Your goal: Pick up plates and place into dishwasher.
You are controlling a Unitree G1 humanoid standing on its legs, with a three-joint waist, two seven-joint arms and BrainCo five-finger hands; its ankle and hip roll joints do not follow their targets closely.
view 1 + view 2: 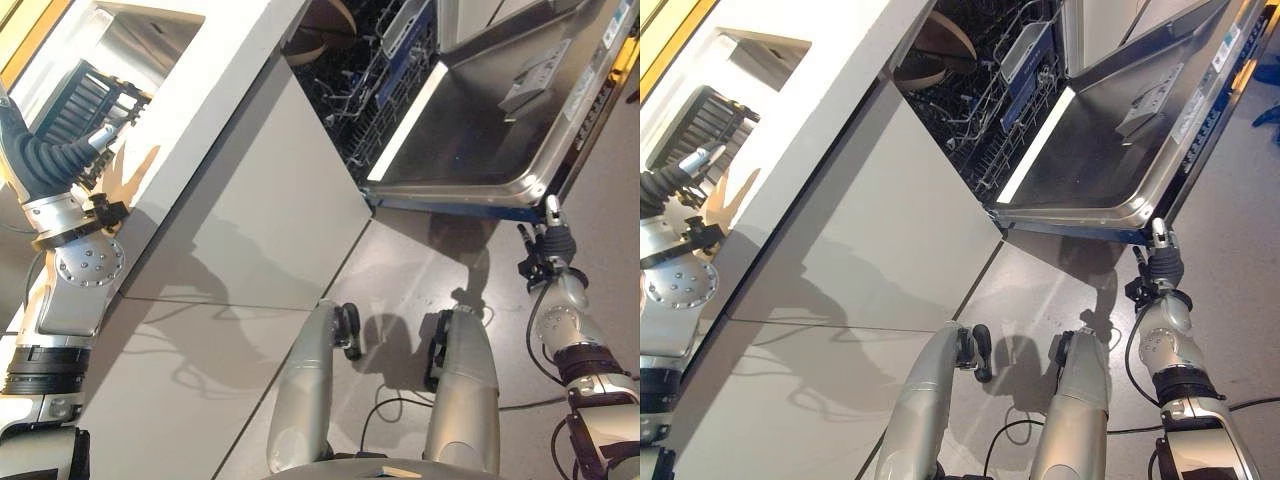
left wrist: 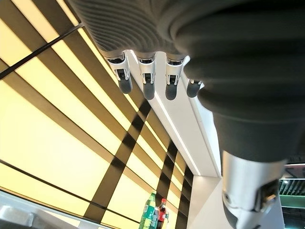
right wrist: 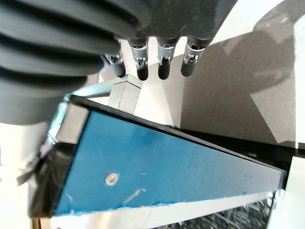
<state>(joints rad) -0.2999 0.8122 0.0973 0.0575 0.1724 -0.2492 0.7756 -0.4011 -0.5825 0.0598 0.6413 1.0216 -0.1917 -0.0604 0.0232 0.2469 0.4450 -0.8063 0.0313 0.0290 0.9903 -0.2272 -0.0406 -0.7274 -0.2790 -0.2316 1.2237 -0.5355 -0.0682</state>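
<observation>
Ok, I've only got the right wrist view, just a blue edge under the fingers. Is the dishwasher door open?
Observer: Yes, the dishwasher door is folded down, and the right hand is at its front corner, fingers straight and holding nothing.
Operator: Anything loaded yet?
Observer: What looks like a tan plate sits inside, behind the wire basket.
Operator: And the left hand?
Observer: The left hand is up at the counter, beside a dark dish rack, open and holding nothing.
</observation>
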